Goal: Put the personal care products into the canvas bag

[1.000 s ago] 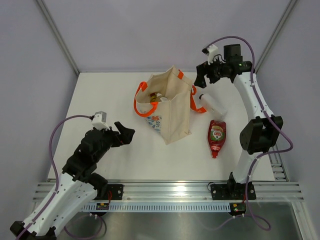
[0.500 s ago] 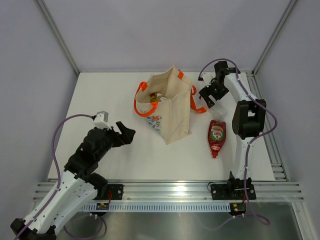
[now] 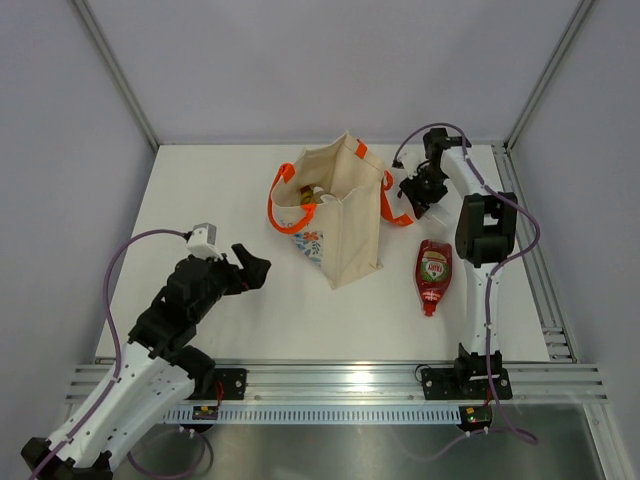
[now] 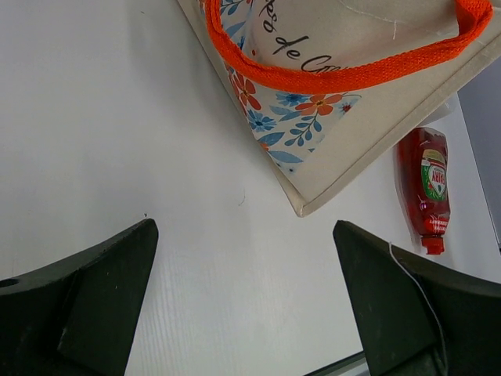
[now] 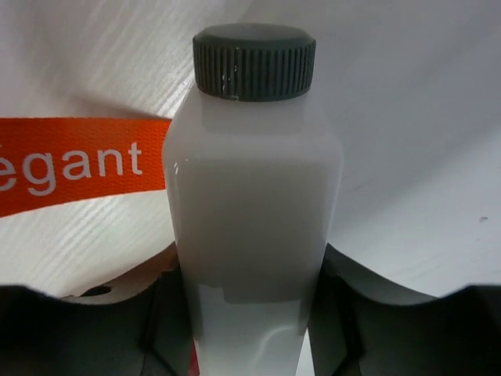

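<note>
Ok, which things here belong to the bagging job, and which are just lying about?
Job: cream canvas bag with orange handles; red plastic squeeze bottle lying beside it; plain white plastic bottle with dark cap, between the fingers of the right pincer.
Just there: purple cables; aluminium rail at the near edge.

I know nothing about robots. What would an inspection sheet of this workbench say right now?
Surface: white table, no marks seen.
Job's things: canvas bag mid-table, mouth open; red bottle lying flat to its right; white bottle in the right gripper by the bag's orange handle.
Clutter: nothing seen.
Grippers: left gripper open above bare table; right gripper closed on the white bottle.
Cables: purple cable looping at each arm.
Surroundings: grey walls; metal rail along the near edge.
</note>
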### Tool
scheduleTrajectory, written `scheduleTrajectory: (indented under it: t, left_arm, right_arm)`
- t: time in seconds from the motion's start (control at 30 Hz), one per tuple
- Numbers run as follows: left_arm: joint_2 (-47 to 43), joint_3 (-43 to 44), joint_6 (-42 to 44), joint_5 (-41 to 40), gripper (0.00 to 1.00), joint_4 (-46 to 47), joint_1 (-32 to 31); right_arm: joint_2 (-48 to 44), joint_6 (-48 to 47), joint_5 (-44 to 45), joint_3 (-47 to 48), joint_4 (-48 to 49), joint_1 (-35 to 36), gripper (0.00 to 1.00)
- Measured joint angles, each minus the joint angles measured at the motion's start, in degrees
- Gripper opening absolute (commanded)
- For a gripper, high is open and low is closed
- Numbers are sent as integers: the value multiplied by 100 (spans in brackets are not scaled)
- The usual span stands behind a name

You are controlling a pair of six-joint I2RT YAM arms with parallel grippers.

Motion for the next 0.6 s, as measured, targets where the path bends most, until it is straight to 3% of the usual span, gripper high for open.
scheduleTrajectory:
  t: [0.03,0.3,0.47,0.6]
  left_arm:
    - [17,0,2,2,99,4,0]
    - [122,0,0,2,99,46,0]
    - [208,0,2,2,99,120,0]
    - [396,13,9,7,99,144,0]
  right_arm:
    - [15,63,-111,39,-35,-31,0]
    - [17,1423,-2063,232,-90,-1069,0]
    - [-413,2726,-3171,-461,699,-1921,0]
    - [-1126,3980,-3781,-1019,1460,-1974,0]
